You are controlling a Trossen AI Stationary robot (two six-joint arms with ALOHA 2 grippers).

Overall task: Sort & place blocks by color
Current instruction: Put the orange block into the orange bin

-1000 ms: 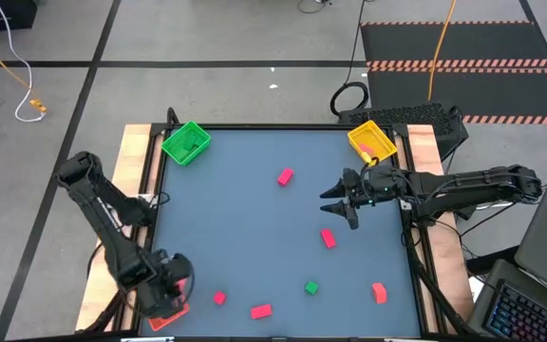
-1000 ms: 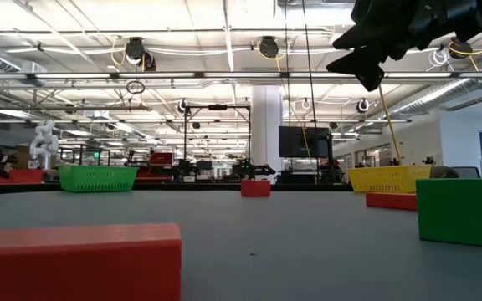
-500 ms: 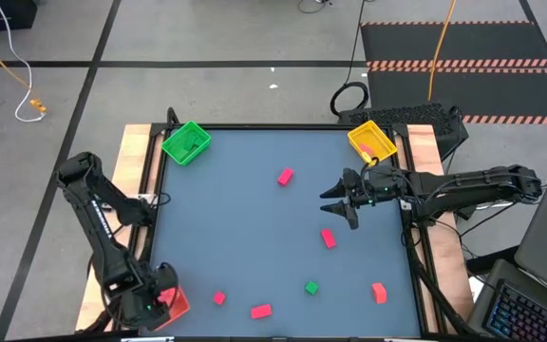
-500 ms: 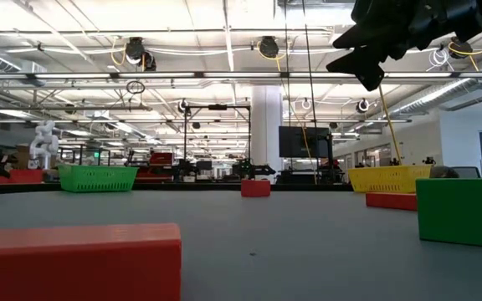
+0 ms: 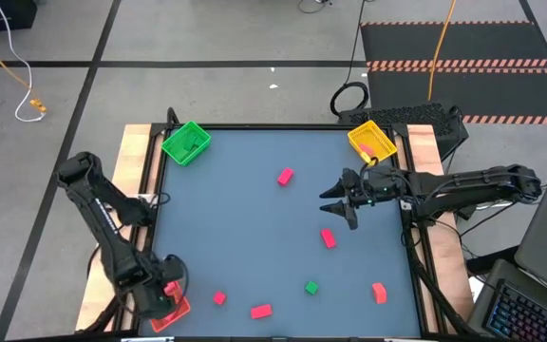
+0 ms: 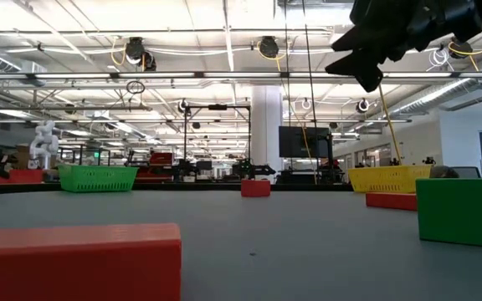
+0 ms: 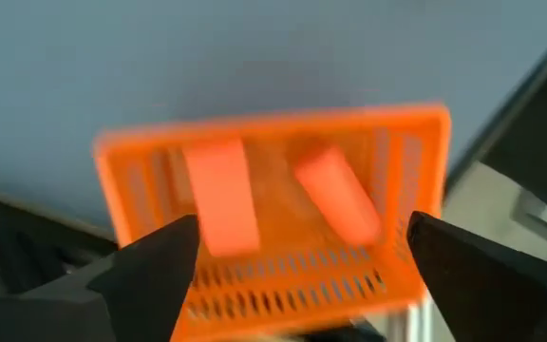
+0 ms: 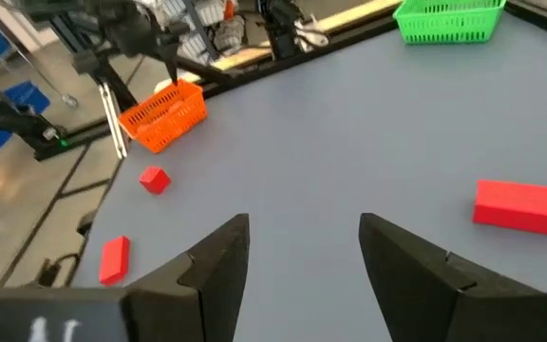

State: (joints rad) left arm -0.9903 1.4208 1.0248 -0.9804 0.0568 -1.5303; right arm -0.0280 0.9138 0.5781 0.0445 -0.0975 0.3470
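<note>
My left gripper [image 7: 302,275] hangs open above the orange tray [image 7: 416,133] at the table's near left corner [image 5: 171,310]. Two salmon-orange blocks [image 7: 221,198] [image 7: 338,195] lie on the tray's floor. My right gripper [image 5: 340,204] hovers open above the table's right half, its fingers [image 8: 218,256] apart over bare table. On the table lie pink-red blocks [image 5: 285,176] [image 5: 328,238] [image 5: 218,298], another pink-red bar [image 5: 260,311], a green block [image 5: 311,287] and an orange block [image 5: 379,293].
A green tray [image 5: 185,142] stands at the far left corner and a yellow tray [image 5: 371,142] at the far right. In the low view a red bar [image 6: 74,259] and the green block [image 6: 458,209] lie close to the near edge.
My left gripper has swung a little toward the table's left edge above the orange tray, then come partway back. My right arm has kept still.
</note>
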